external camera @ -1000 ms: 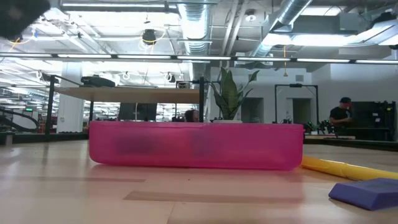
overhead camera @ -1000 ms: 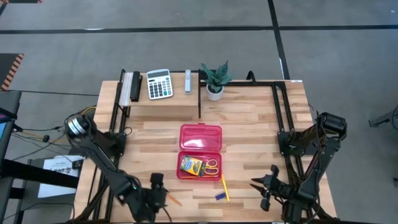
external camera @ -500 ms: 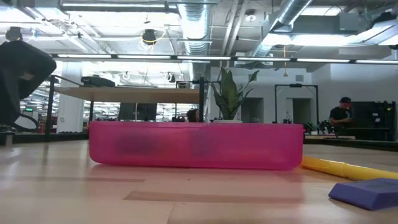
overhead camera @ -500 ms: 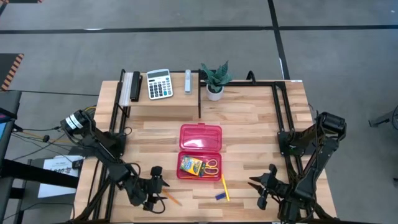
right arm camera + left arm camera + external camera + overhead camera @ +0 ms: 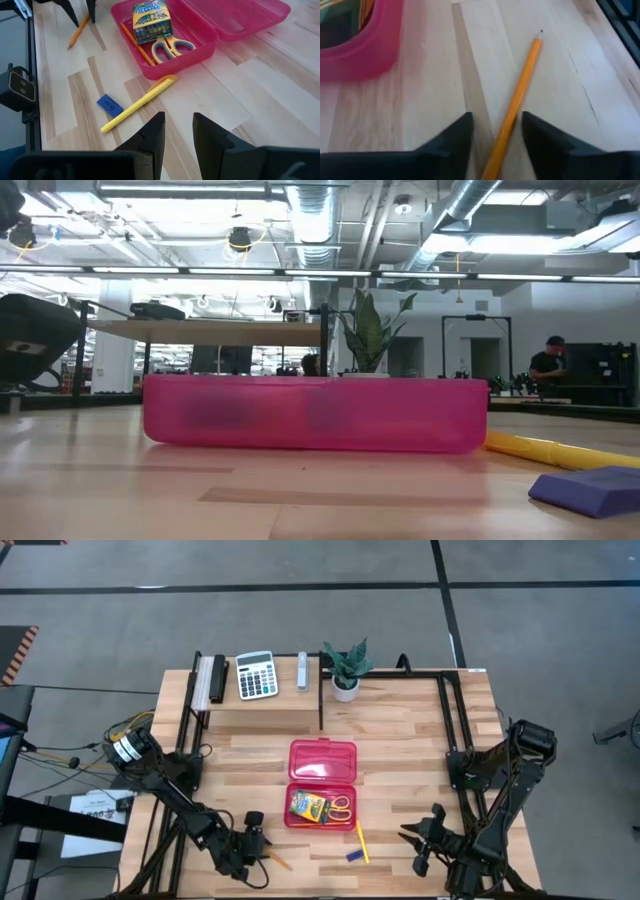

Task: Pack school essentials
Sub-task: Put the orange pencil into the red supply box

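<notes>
Orange pencil (image 5: 515,105) looked thin, light and stiff; left gripper (image 5: 496,132) was partly open, closing around its middle; right gripper (image 5: 178,131) waited, fingers apart.

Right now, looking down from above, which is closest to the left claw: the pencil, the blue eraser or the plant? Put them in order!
From the left gripper:
1. Orange pencil, lying between its fingers at the table's near edge.
2. Blue eraser, farther right, below the pink case.
3. Potted plant, far across the table at the back.

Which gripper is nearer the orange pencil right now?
Left. The left gripper is open with the pencil lying between its fingers. The right gripper sits open across the table, past the pen and eraser.
</notes>
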### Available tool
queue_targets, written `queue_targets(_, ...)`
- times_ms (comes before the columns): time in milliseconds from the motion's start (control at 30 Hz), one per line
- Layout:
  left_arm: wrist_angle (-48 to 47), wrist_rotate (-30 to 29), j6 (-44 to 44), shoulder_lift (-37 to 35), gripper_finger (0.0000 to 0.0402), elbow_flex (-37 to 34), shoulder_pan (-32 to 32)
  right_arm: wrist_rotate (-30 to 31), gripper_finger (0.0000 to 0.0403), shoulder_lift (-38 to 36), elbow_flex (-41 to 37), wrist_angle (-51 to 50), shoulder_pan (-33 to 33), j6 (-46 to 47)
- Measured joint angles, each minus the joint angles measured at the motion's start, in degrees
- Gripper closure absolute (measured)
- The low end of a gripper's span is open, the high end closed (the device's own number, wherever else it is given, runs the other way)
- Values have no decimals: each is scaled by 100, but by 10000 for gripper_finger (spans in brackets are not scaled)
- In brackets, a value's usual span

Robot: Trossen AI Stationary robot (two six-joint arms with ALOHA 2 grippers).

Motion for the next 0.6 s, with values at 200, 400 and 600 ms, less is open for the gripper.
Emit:
queue_targets(200,-52,309,71,13,388,2,31,0,295,0,0,-3,0,-2)
queue_targets(400,354,41,55,-27,398,-32,37,0,295,0,0,-2,1,-13)
queue_targets(600,389,-332,75,-335,400,278,217,0,295,0,0,-26,7,-69)
